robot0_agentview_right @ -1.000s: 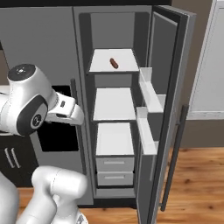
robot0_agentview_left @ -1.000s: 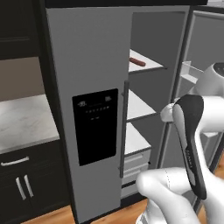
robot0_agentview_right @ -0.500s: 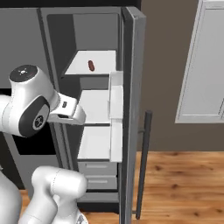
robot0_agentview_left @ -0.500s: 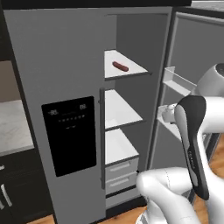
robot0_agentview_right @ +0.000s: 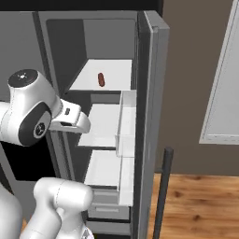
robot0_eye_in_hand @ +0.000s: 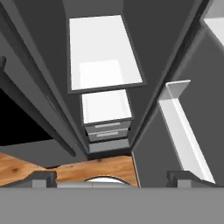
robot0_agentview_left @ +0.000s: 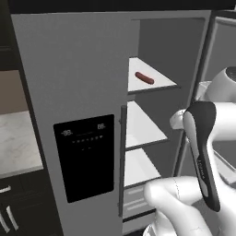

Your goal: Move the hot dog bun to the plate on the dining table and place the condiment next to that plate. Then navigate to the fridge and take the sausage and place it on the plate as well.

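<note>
We see the fridge (robot0_agentview_left: 83, 92) with its right door swung open, the little brown sausage (robot0_agentview_left: 144, 78) lying on the top white shelf near the upper middle of the frame, and our gripper (robot0_eye_in_hand: 109, 177) with its fingers spread wide, holding nothing.

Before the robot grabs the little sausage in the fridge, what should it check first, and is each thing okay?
1. Fridge door on the sausage side open: ok.
2. Sausage lying free on the top shelf, nothing beside it: ok.
3. Gripper open, nothing between its fingertips: ok.
4. Gripper aimed at the sausage: not ok; the hand view looks down at the lower shelves and drawers.
5. Door bins clear of the arm's way up: cannot tell.
</note>
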Controlling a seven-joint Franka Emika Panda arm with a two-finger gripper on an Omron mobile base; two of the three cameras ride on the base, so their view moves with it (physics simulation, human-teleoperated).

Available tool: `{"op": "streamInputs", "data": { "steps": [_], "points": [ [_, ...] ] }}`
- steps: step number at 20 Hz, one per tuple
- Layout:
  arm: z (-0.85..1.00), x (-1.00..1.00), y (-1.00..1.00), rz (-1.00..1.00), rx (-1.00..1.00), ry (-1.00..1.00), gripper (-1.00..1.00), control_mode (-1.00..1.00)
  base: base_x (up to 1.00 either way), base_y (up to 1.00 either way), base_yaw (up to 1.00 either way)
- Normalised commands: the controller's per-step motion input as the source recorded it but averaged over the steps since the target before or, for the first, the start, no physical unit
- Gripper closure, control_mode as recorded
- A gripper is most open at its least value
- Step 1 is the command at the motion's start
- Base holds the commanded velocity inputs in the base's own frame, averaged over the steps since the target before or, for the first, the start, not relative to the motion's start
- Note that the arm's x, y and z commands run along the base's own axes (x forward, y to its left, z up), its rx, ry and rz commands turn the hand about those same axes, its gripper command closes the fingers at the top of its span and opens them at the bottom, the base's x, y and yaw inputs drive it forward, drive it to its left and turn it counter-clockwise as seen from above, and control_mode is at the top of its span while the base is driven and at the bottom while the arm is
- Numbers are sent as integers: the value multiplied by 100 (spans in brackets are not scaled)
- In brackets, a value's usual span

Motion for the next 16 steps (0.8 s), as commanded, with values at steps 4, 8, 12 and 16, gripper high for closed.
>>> {"op": "streamInputs", "data": {
  "steps": [4,8,12,16],
  "points": [
    [0,0,0,0,0,0,-100,100,70,0,19],
    [0,0,0,0,0,0,-100,100,56,-1,19],
    [35,-9,-6,11,-1,-14,-100,-100,1,-1,4],
    [79,-13,-1,8,-4,-29,-100,-100,0,0,0]
  ]
}}
